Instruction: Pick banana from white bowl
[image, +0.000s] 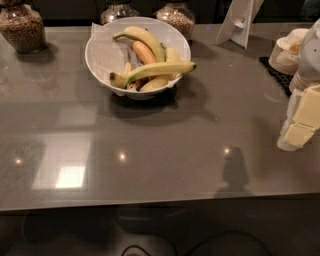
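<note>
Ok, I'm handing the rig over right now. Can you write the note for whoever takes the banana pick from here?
Gripper: at the right edge of the view, above the counter, far from the bowl.
Banana: in the white bowl at the back of the counter, lying on top of the other bananas across the front, dark tip pointing right.
Done: nothing yet, the banana is not yet grasped.
Left: reach to the bowl, grasp the banana, lift it out.

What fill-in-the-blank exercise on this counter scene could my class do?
The banana lies on ____ of the other bananas in the white bowl.
The end effector is at the picture's ____ edge, away from the bowl.
At the counter's back edge stand ____ jars.
Missing: top; right; three.
</note>
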